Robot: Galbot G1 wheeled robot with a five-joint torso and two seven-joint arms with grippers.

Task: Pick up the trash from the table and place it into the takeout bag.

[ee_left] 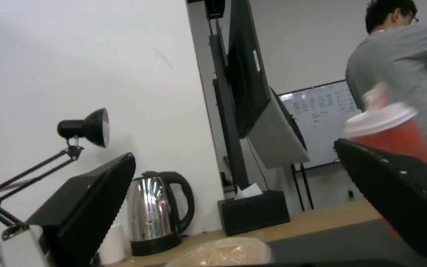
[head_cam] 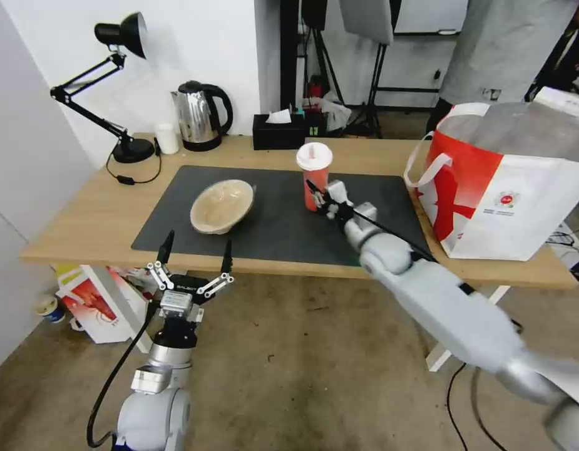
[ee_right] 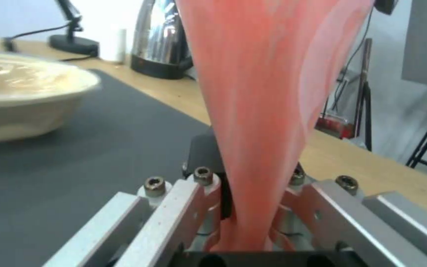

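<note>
Cup (head_cam: 315,172), red with a white lid, hangs in the air just above the centre of the head view, over the dark mat (head_cam: 276,219), and the right gripper (head_cam: 320,197) is clamped on its lower body. The right wrist view confirms this: the red wall (ee_right: 263,111) fills the gap between the metal links, squeezed narrow at the base. Holding it low and from the side likely keeps the lid clear for the trip to the bag (head_cam: 508,188), which waits open at the right edge of the frame, on the table (head_cam: 101,213). The right arm reaches in from the lower right, stretched diagonally across the table's front edge. Left of the cup lies 1 beige bowl (head_cam: 222,205), tilted. At lower left, the left gripper (head_cam: 195,257) hovers before the table edge, fingers spread wide, pointing up.
</note>
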